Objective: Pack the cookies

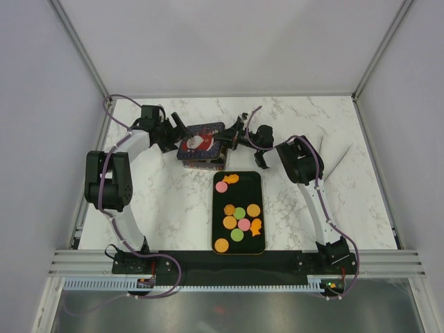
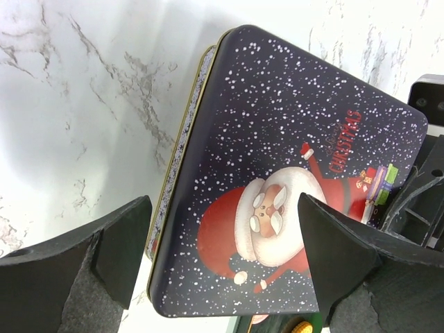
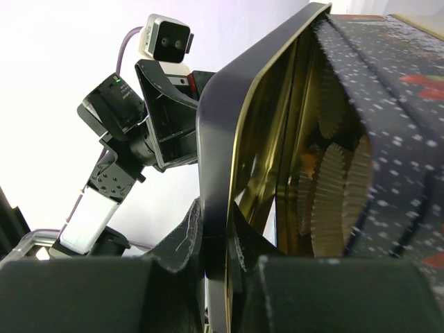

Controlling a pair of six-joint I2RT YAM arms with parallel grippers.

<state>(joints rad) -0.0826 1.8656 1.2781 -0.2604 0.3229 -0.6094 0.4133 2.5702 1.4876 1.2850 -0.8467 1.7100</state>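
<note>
Right fingers [image 3: 177,250]: narrow, pinching the lid [image 3: 222,139] rim, tilted off the tin [image 3: 388,104].
Left fingers [image 2: 118,243]: spread wide by the tin, empty.
Risk: the thin-edge pinch slips and the lid clatters onto the tin.

From above, the Santa lid [image 1: 199,142] covers most of the tin [image 1: 208,164] and hides its inside; the cookies [image 1: 239,213] are too small for surface detail. In the right wrist view only blurred fluted edges of paper cups [image 3: 331,187] show through the gap
</note>
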